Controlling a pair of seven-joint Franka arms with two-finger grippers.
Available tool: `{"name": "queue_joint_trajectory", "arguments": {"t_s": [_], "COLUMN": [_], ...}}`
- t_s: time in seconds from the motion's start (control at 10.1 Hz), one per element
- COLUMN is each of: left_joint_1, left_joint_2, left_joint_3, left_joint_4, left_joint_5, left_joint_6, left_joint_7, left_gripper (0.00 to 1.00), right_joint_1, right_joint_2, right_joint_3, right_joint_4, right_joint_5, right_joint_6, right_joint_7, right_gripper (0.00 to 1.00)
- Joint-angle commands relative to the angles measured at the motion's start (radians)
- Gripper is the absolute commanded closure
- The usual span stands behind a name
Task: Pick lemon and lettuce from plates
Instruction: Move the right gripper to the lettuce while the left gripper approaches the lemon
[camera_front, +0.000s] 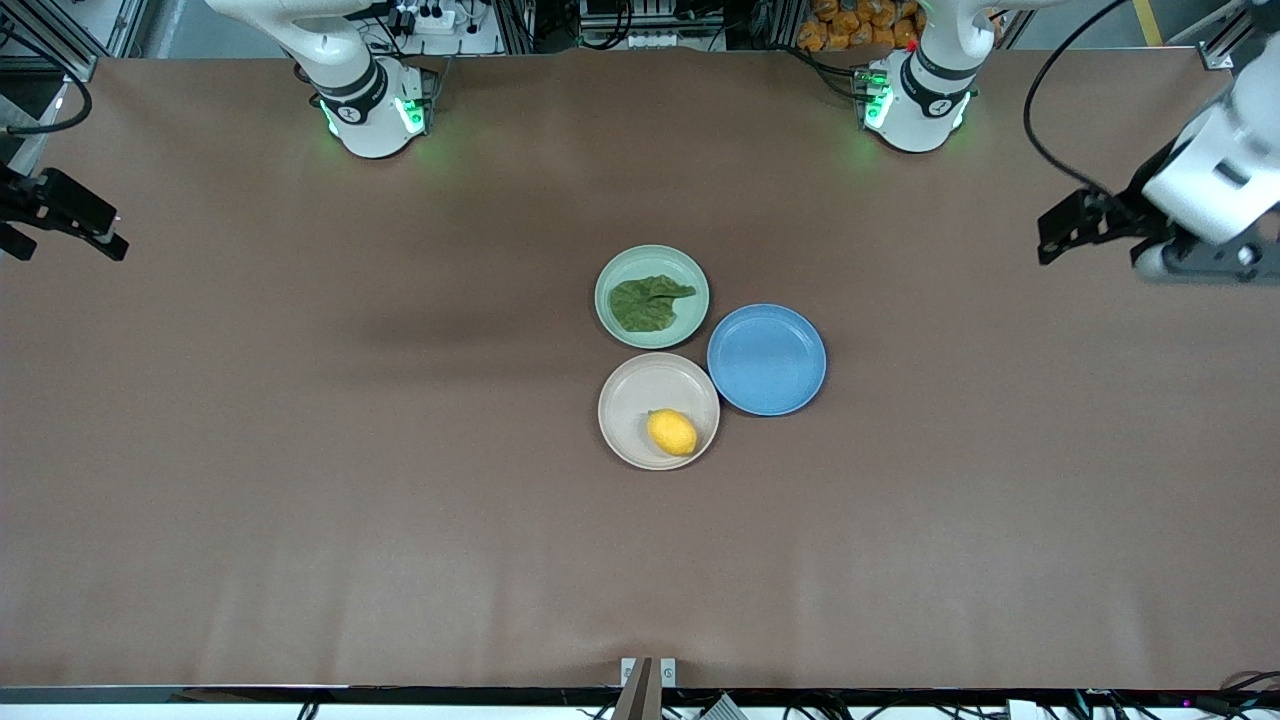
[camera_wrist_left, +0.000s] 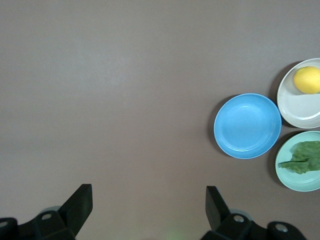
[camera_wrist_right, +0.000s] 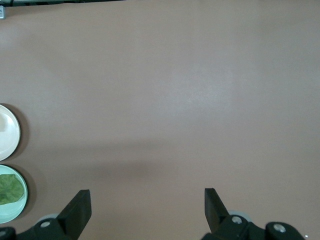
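The yellow lemon (camera_front: 671, 432) (camera_wrist_left: 307, 80) lies on the beige plate (camera_front: 635, 395), the plate nearest the front camera. The crinkled green lettuce (camera_front: 648, 303) (camera_wrist_left: 304, 157) lies flat on the mint plate (camera_front: 650, 258), just farther from the camera. My left gripper (camera_front: 1060, 228) (camera_wrist_left: 148, 192) hangs open over bare table at the left arm's end, well apart from the plates. At the right arm's end my right gripper (camera_front: 100, 225) (camera_wrist_right: 147, 195) is also open and holds nothing. Both arms are moving.
An empty blue plate (camera_front: 766, 359) (camera_wrist_left: 247, 125) sits beside the other two, toward the left arm's end, almost touching them. The brown table (camera_front: 300, 450) spreads wide around the three plates. Both arm bases stand along the table's edge farthest from the camera.
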Motion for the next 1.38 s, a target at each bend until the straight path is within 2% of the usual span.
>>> {"name": "queue_joint_trajectory", "arguments": {"t_s": [0.0, 0.2, 0.39, 0.59, 0.89, 1.08, 1.28], "left_joint_1": [-0.027, -0.020, -0.025, -0.030, -0.045, -0.074, -0.094], "left_joint_2": [0.072, 0.105, 0.145, 0.184, 0.230, 0.268, 0.294], "left_joint_3": [-0.015, -0.015, -0.013, -0.018, -0.019, -0.018, -0.018], "left_joint_4": [0.027, 0.024, 0.021, 0.023, 0.026, 0.026, 0.027], "left_joint_5": [0.044, -0.029, -0.076, -0.071, -0.073, -0.078, -0.078], "left_joint_6": [0.010, 0.062, 0.082, 0.085, 0.124, 0.182, 0.229], "left_joint_7": [-0.004, -0.036, -0.070, -0.150, -0.156, -0.214, -0.295], "left_gripper": [0.00, 0.00, 0.00, 0.00, 0.00, 0.00, 0.00], "right_joint_1": [-0.004, 0.013, 0.106, 0.264, 0.473, 0.620, 0.729], "right_joint_2": [0.026, 0.029, 0.064, 0.114, 0.194, 0.283, 0.358], "right_joint_3": [0.002, 0.005, 0.008, 0.008, 0.010, 0.014, 0.016], "right_joint_4": [-0.009, -0.058, -0.058, -0.053, -0.052, -0.053, -0.067], "right_joint_5": [-0.002, 0.006, 0.008, -0.002, 0.012, 0.011, 0.012], "right_joint_6": [-0.006, -0.003, 0.008, 0.025, 0.098, 0.198, 0.328], "right_joint_7": [-0.017, -0.068, 0.010, 0.183, 0.503, 0.753, 0.916], "right_gripper": [0.00, 0.00, 0.00, 0.00, 0.00, 0.00, 0.00]}}
